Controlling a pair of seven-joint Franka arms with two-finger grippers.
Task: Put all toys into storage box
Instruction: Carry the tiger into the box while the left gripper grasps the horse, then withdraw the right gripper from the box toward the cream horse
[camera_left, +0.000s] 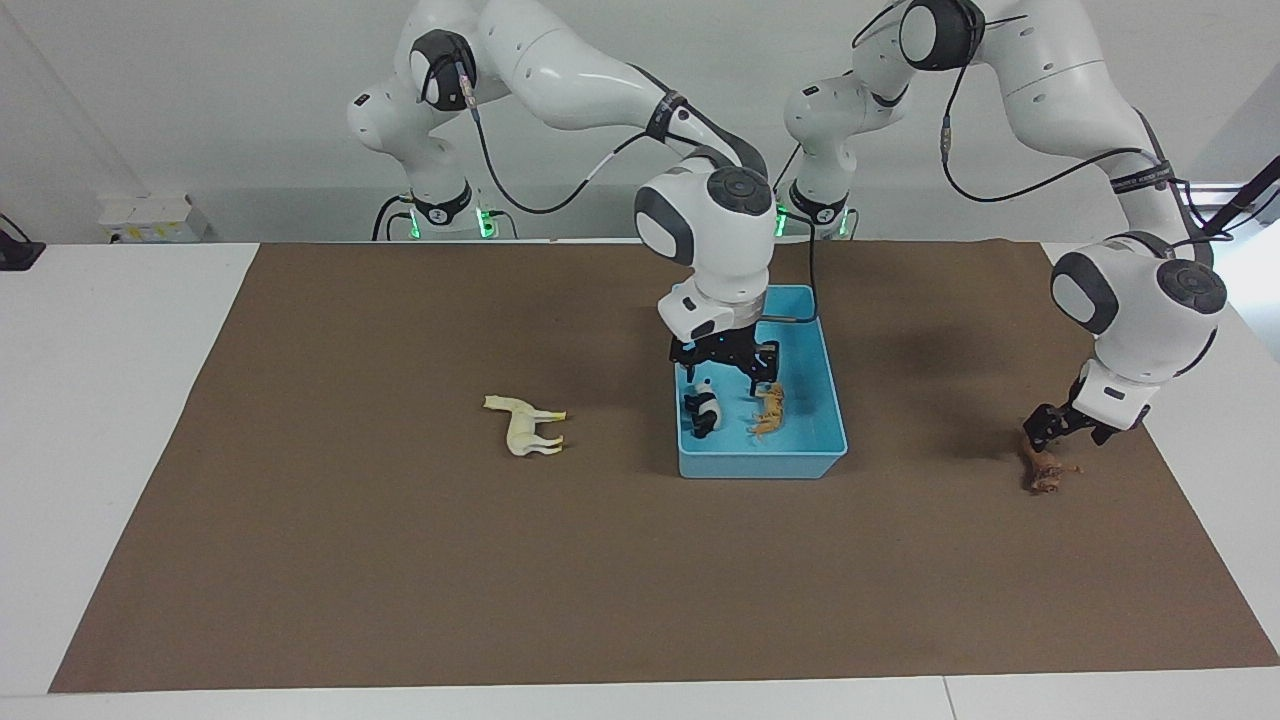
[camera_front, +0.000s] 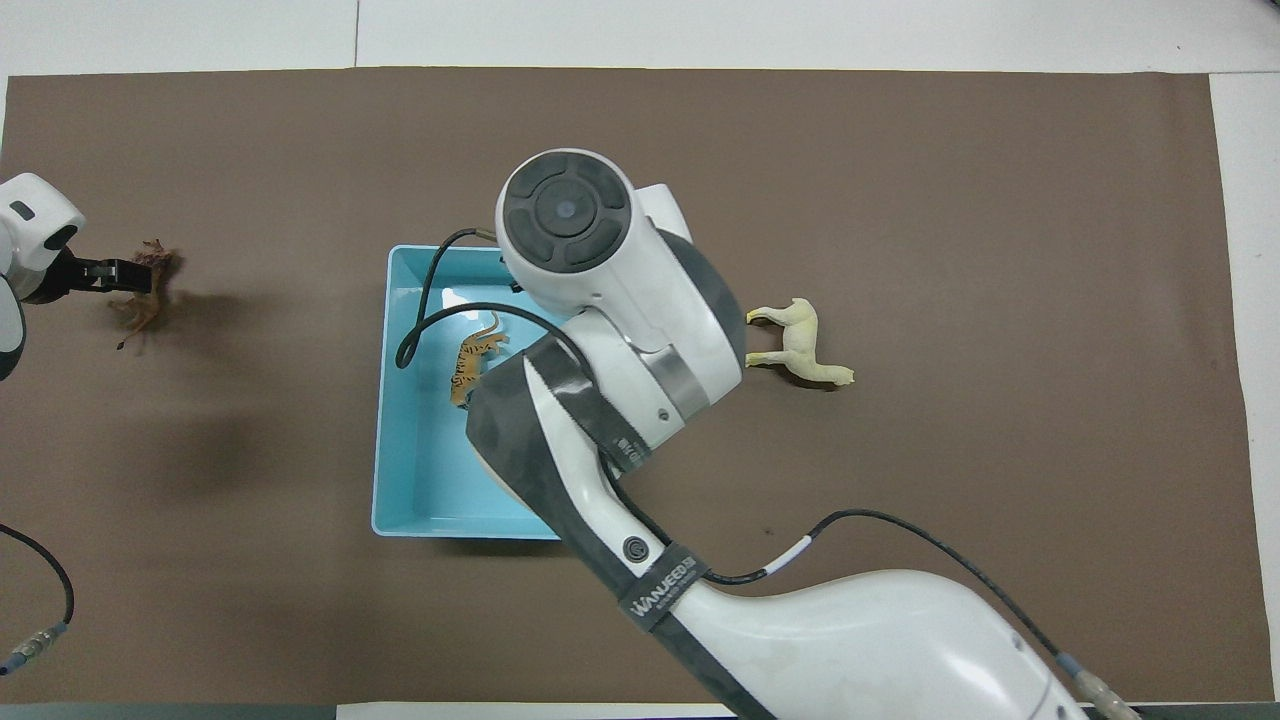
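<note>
Toys are what we are looking at: four small plastic animals spread along a brown mat (camera_left: 400, 560) on the white tabletop (camera_left: 110, 400). Two are lying inside the light blue box (camera_left: 828, 400), a low-walled bin near the middle of the mat: the black-and-white panda (camera_left: 704, 409) against the wall toward the right arm's end, and the orange striped tiger (camera_left: 769, 409) just beside it on the box floor. We are holding the right tool (camera_left: 727, 366) low over the box, above these two, its fingers spread and pinching nothing. The cream-white horse (camera_left: 527, 423) is lying on its side on the mat, apart from the box, toward the right arm's end. The brown lion (camera_left: 1044, 468) is lying on the mat well apart from the box, toward the left arm's end. We are hanging the left tool (camera_left: 1050, 430) just above the lion's nearer end; whether it is touching we cannot tell, and we are reading its fingers as spread.
</note>
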